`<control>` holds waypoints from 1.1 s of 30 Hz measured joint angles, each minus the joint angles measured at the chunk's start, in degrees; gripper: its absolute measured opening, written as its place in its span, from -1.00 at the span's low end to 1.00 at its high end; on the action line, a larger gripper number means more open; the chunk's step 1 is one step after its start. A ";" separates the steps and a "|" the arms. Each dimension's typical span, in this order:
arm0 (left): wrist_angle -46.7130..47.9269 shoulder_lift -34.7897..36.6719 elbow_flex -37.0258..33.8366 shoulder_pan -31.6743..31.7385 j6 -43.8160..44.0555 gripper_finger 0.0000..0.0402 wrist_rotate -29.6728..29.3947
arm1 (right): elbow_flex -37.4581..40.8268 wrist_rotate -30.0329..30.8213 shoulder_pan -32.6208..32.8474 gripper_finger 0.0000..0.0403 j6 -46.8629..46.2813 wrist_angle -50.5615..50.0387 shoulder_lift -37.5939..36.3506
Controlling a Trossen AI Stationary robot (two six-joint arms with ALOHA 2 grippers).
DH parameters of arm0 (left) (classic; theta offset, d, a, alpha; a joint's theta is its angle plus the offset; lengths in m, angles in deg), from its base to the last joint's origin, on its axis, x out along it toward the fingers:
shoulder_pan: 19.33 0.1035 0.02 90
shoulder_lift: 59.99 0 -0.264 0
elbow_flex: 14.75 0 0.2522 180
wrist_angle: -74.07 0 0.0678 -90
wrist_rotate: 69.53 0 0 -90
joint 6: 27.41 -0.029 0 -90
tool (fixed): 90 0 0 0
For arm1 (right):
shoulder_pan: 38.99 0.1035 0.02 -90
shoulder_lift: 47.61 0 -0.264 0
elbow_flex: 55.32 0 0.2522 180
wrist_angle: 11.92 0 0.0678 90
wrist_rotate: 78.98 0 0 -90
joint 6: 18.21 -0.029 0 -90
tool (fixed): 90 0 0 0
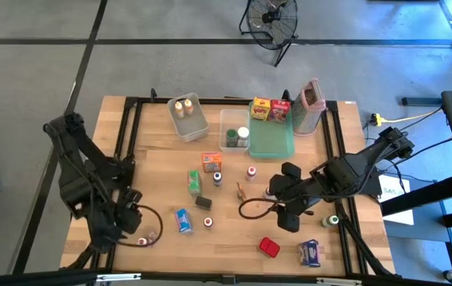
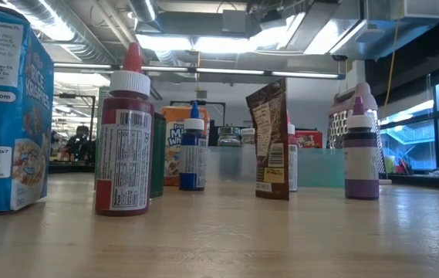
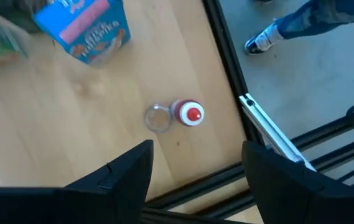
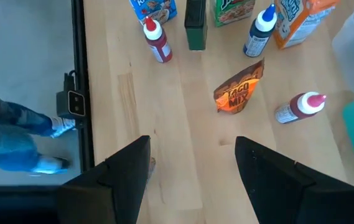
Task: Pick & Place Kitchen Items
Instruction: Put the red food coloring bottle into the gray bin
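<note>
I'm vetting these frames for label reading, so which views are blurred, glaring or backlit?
Low view: ceiling lights blow out; the red-capped bottle and brown packet stand backlit but readable. Left wrist view: the blue box is soft, as is the red-capped bottle standing near the table edge. Right wrist view: the taco mix packet reads clearly. High view: even light, labels too small.

Bare wood beside taco mix packet (image 4: 239, 93)

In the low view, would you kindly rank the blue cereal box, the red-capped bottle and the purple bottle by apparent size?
1. Blue cereal box, cut off by the frame.
2. Red-capped bottle.
3. Purple bottle.
Nearness to the camera may exaggerate the first two.
</note>
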 joint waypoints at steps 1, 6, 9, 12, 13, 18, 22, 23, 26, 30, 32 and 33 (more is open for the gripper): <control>0.00 -0.43 0.00 -0.27 1.12 0.19 0.32 | 0.00 0.00 -0.15 0.18 0.53 -0.01 0.00; 0.06 -1.75 0.00 -0.96 6.54 0.19 0.80 | 0.00 -0.05 -0.62 0.18 3.08 -0.37 0.00; 0.36 -3.63 0.00 -2.03 6.10 0.19 0.78 | 0.00 -1.81 -0.58 0.18 3.58 -0.44 0.00; 0.29 -6.57 0.00 -3.37 4.73 0.19 0.81 | 0.00 -3.31 -0.26 0.18 4.15 -0.44 0.00; 0.29 -7.64 0.00 -3.58 4.73 0.19 0.82 | 0.00 -3.43 -0.02 0.18 4.19 -0.44 0.00; 0.24 -13.08 0.00 -3.98 4.75 0.19 0.77 | 0.00 -3.50 1.05 0.18 4.33 -0.41 0.00; -0.13 -16.75 0.00 -3.99 5.06 0.19 0.77 | 0.00 -3.48 2.00 0.18 4.31 0.11 0.00; -0.22 -17.56 0.00 -3.97 5.11 0.19 0.77 | 0.00 -3.48 2.24 0.18 4.31 0.15 -0.02; -0.80 -19.34 0.00 -3.93 4.85 0.19 0.68 | 0.00 -3.50 2.87 0.18 4.41 0.42 -0.02; -1.35 -20.50 0.00 -3.95 5.01 0.19 -1.29 | 0.00 -3.50 3.03 0.18 4.53 0.54 -0.02; -1.66 -20.60 0.00 -3.95 4.77 0.19 -1.90 | 0.00 -3.50 3.03 0.18 4.53 0.70 -0.02; -1.73 -20.60 0.00 -3.94 4.56 0.19 -2.03 | 0.00 -3.50 3.03 0.18 4.53 0.68 -0.02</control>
